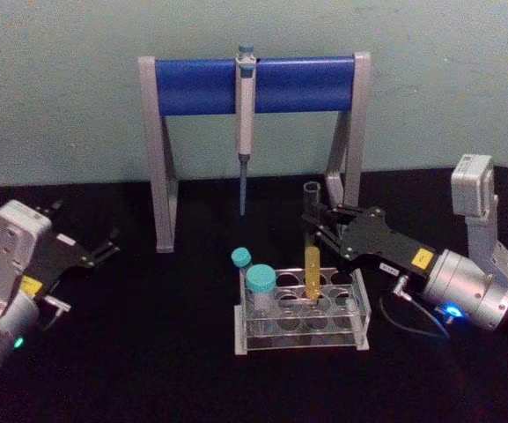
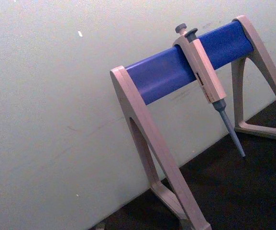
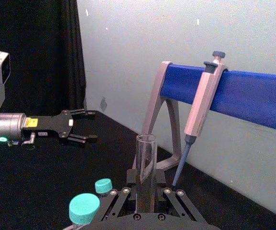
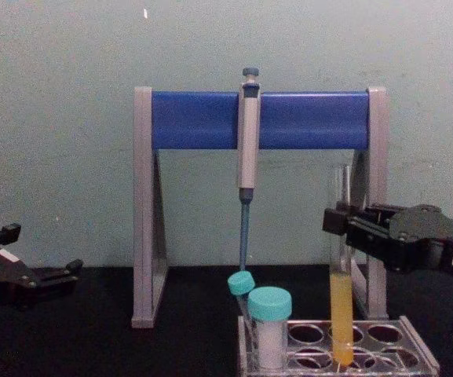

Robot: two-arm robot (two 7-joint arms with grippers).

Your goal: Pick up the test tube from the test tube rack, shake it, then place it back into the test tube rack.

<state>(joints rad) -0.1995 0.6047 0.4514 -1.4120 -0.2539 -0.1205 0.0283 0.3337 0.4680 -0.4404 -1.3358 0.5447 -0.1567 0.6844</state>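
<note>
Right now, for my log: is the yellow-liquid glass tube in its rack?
In: glass tube upright, bottom inside clear rack; right gripper holds it.

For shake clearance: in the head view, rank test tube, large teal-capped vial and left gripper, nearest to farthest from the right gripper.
1. test tube, held in the right gripper.
2. large teal-capped vial, at the left end of the test tube rack.
3. left gripper, far left, open.

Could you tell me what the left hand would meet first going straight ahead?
Most likely the pipette stand, at its left leg; the left hand points that way, though depth is unclear.
</note>
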